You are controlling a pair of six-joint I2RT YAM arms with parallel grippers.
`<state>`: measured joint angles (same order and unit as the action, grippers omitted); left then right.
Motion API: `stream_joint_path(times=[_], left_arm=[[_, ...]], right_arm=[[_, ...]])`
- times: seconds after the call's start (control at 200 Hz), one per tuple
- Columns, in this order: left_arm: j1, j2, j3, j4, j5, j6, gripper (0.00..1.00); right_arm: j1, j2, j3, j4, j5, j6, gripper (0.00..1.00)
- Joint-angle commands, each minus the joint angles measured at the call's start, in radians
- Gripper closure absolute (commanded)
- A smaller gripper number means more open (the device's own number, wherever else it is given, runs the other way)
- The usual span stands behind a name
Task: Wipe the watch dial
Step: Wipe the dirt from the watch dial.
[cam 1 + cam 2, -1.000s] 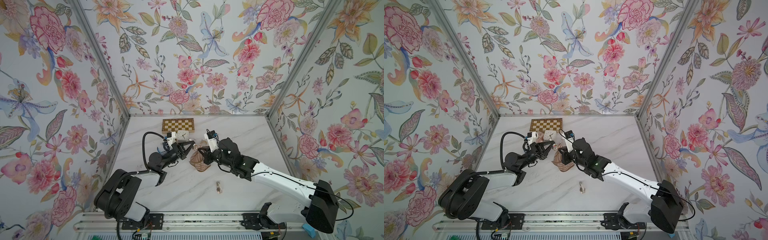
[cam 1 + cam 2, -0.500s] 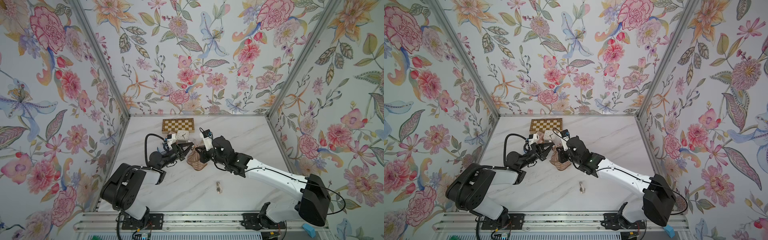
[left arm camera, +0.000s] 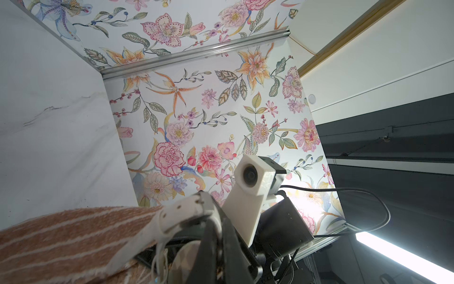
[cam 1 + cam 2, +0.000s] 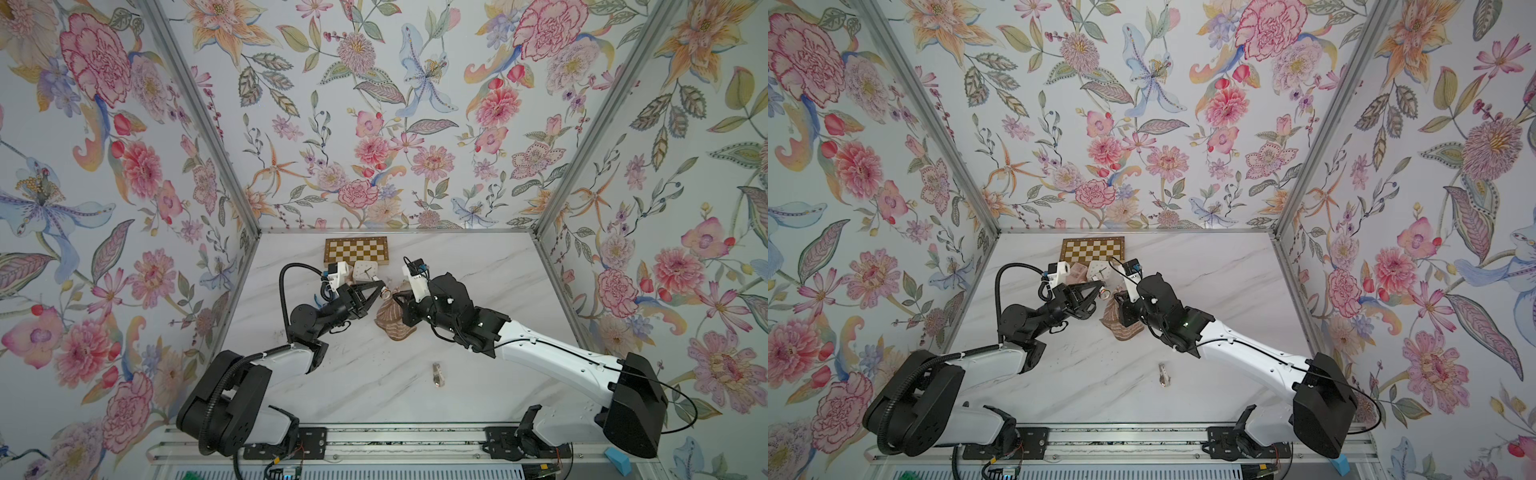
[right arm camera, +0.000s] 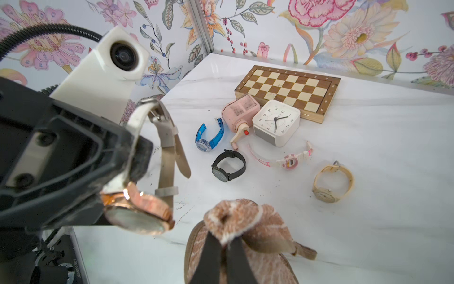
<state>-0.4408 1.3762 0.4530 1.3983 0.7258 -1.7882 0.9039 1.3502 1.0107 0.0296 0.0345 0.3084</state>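
Your left end effector [image 4: 380, 287] is closed on the rose-gold watch [image 5: 141, 211], pinching it where the pale strap [image 5: 167, 147] meets the case and holding it clear of the table [image 5: 368, 147]. In both top views it hangs near the table's middle, a little toward twelve o'clock. Your right end effector [image 5: 224, 246] is clamped on a bunched fold of the striped brown cloth [image 5: 235, 216], with the watch at about nine o'clock from it and just apart from the cloth. Expect the watch to be light, with a stiff case, and the dial [image 5: 132, 218] to be smooth glass that is probably slippery and easy to scuff. The strap is limp and gives no support. Because the hold is at the case edge, the head may swivel under pressure, so press gently. The cloth is soft and floppy, so lead with the padded bulge near your fingertips, not the loose tail.
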Motion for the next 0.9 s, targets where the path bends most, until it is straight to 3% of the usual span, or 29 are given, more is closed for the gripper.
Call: stream_joint_path(times=[0.0,0.335,0.746,0.896], left_arm=[[-0.029,-0.047,0.037,-0.088,-0.038,0.078,1.0],[-0.048,-0.119,0.053,-0.188,-0.11,0.112,1.0],[-0.049,-0.185,0.083,-0.373,-0.183,0.211,1.0],[-0.06,-0.186,0.097,-0.39,-0.196,0.221,1.0]], right_arm=[[0.01,-0.052,-0.051,0.058,-0.002,-0.008,1.0],[-0.008,-0.215,-0.201,0.028,0.022,0.0,1.0],[-0.135,-0.44,-0.172,-0.128,0.019,-0.04,1.0],[-0.126,-0.42,-0.146,-0.09,-0.078,-0.03,1.0]])
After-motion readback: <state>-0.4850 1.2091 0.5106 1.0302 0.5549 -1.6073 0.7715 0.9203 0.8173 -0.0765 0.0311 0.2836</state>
